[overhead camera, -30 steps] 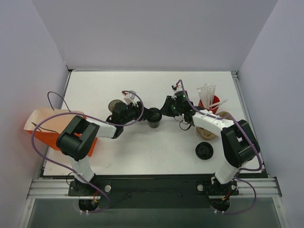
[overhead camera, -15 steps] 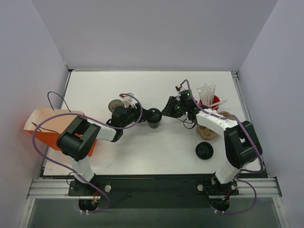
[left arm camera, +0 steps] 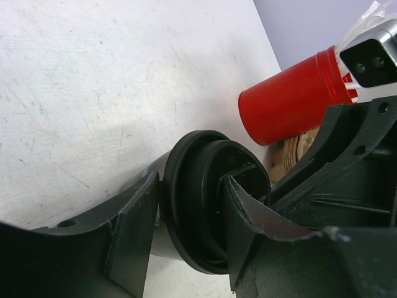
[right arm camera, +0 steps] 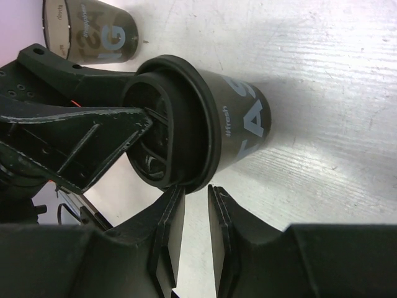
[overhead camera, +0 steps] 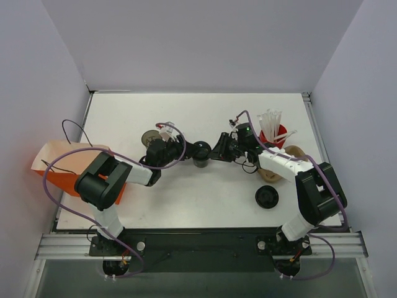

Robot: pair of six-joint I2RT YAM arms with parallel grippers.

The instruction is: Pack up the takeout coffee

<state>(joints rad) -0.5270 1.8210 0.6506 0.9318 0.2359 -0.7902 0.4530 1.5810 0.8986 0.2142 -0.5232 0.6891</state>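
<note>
- The right gripper [overhead camera: 217, 151] is at 3 o'clock from the takeout coffee [overhead camera: 200, 153]. Its fingers are narrowly parted, empty, and just beside the lid rim.
- The left gripper [left arm camera: 188, 186] pinches the takeout coffee at its black lid, one finger on each side.
- The takeout coffee rests on the table [overhead camera: 186, 192], near centre.
- From it, the lidless cup [overhead camera: 149, 136] lies at 9 o'clock, the red cup [overhead camera: 273, 134] at 3 o'clock and the loose lid [overhead camera: 267, 197] at 4 o'clock.
</note>
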